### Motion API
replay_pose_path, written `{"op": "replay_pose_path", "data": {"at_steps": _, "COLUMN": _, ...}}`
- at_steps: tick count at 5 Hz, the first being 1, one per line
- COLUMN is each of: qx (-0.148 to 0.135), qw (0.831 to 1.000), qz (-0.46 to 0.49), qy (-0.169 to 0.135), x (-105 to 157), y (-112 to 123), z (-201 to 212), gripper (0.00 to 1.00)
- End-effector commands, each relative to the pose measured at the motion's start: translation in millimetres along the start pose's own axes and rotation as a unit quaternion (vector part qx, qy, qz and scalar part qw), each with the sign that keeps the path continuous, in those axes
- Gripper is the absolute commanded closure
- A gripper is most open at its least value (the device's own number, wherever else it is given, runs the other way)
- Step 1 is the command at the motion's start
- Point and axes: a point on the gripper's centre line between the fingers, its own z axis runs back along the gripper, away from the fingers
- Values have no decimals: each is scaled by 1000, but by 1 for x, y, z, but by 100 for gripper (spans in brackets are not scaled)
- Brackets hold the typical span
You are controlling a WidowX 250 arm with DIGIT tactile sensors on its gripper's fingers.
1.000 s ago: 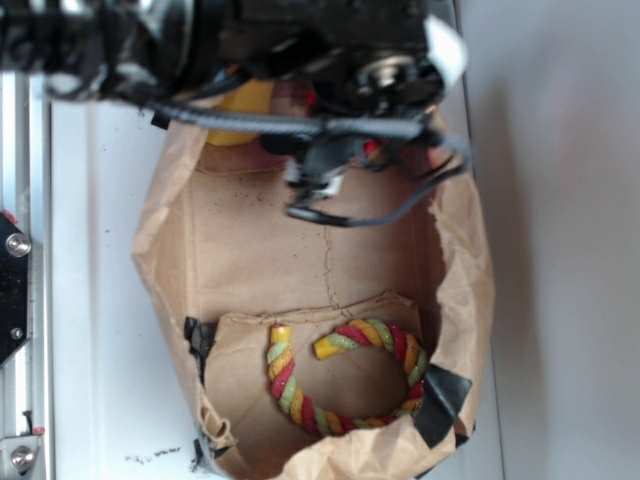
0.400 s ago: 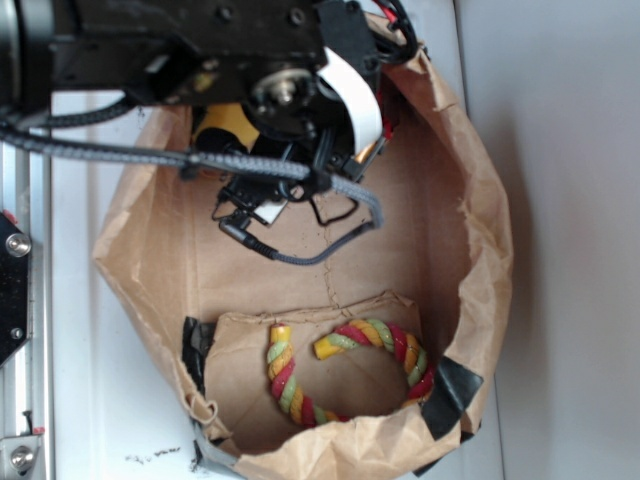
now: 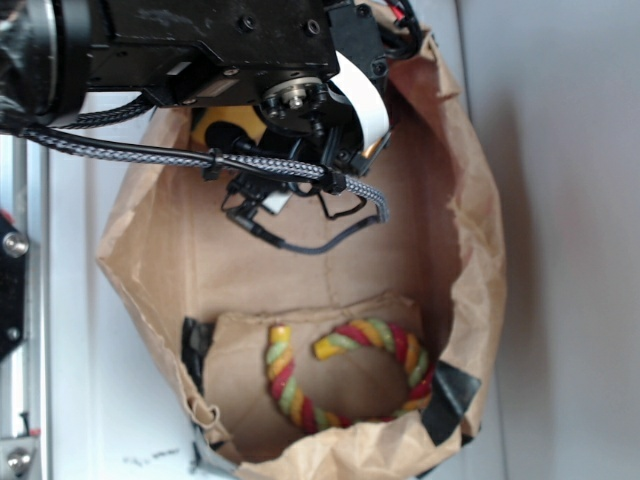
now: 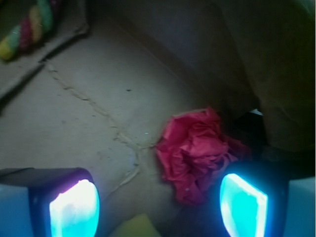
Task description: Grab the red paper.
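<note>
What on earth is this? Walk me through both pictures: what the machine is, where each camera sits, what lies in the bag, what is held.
The black machine is a robot arm reaching into a brown paper bag. One picture looks down on the scene from outside; the other comes from a camera on the arm's wrist, looking past its gripper, whose two glowing fingers stand apart, holding nothing. Just ahead, near the right finger, lies the red paper, a crumpled wad on the bag's floor. The arm hides it in the outside view. A red, yellow and green rope ring lies at the bag's other end, and a yellow sponge peeks out under the arm.
</note>
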Motion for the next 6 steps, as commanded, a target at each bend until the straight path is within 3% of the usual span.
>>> {"op": "replay_pose_path", "data": {"at_steps": 1, "qx": 39, "qw": 999, "qz": -18, "qy": -10, "x": 9, "y": 16, "z": -7, "gripper": 0}}
{"op": "replay_pose_path", "data": {"at_steps": 3, "qx": 55, "qw": 998, "qz": -23, "qy": -10, "x": 14, "y": 25, "z": -20, "gripper": 0}}
{"op": "replay_pose_path", "data": {"at_steps": 5, "qx": 30, "qw": 999, "qz": -37, "qy": -7, "x": 23, "y": 15, "z": -29, "gripper": 0}}
{"op": "replay_pose_path", "data": {"at_steps": 6, "qx": 24, "qw": 998, "qz": -46, "qy": -23, "x": 22, "y": 7, "z": -21, "gripper": 0}}
